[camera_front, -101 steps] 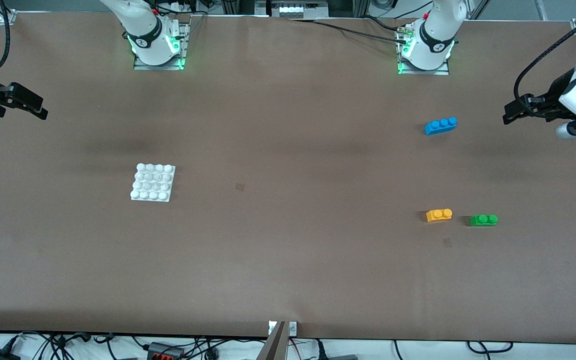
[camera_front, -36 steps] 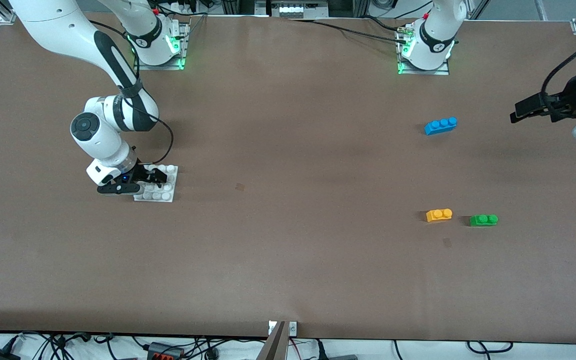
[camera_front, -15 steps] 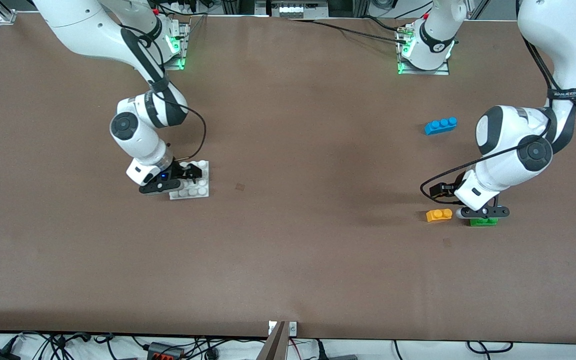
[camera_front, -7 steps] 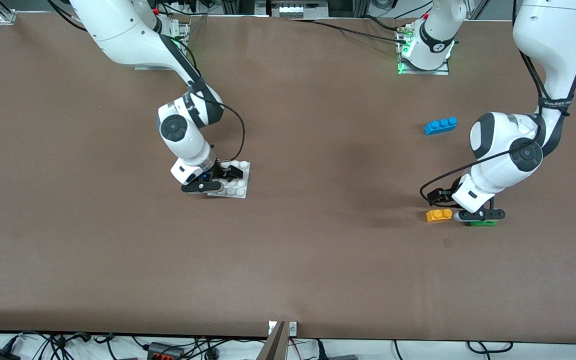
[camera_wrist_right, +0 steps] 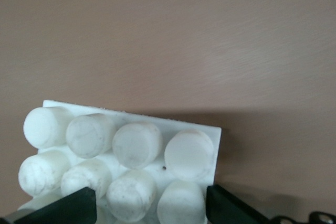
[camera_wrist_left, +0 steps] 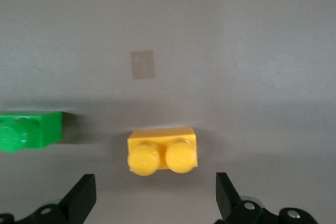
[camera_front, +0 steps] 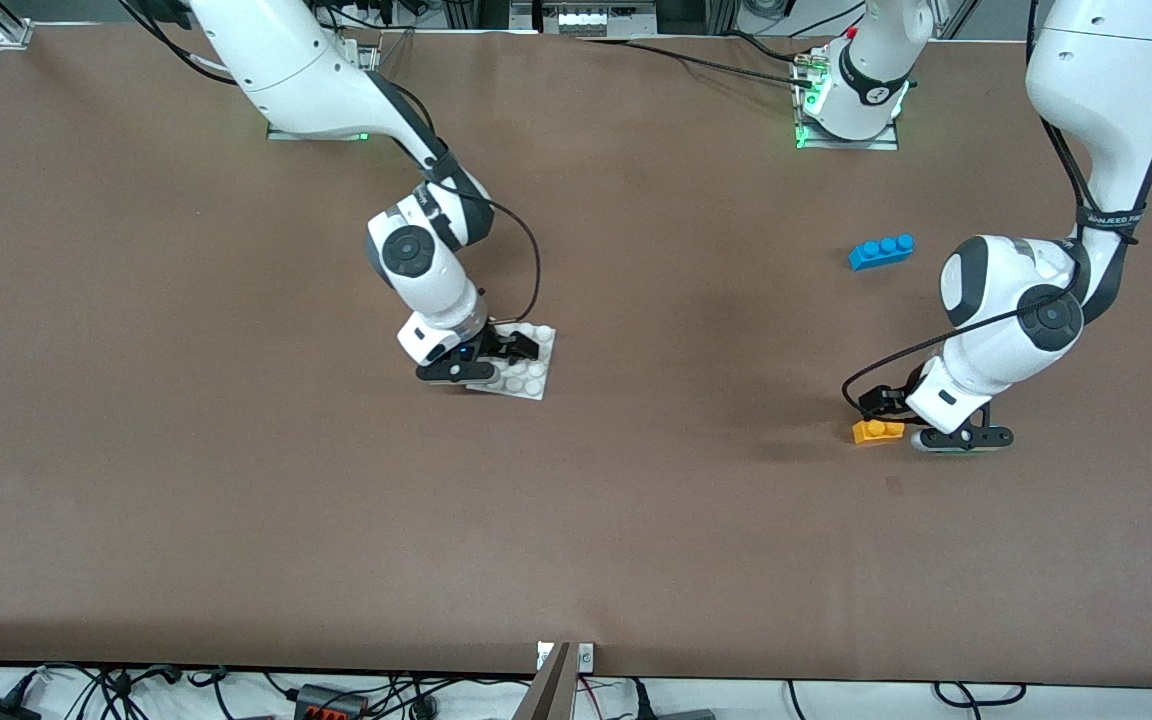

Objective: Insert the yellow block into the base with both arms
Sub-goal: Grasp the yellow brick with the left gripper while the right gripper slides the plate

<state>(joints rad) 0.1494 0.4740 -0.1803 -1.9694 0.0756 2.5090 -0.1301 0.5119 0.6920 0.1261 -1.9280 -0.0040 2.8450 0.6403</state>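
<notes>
Yellow block (camera_front: 877, 431) sits lower right of the front view, left gripper (camera_wrist_left: 155, 203) spread wide around it. Light, rigid, slick plastic, so I'd pinch the flat sides. Right gripper (camera_front: 508, 350) is open over the base (camera_front: 533, 370) mid-frame.

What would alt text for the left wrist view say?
A small yellow block with two studs lies on the brown table, framed between the open fingers of the left end effector. A green brick lies beside it, apart.
</notes>
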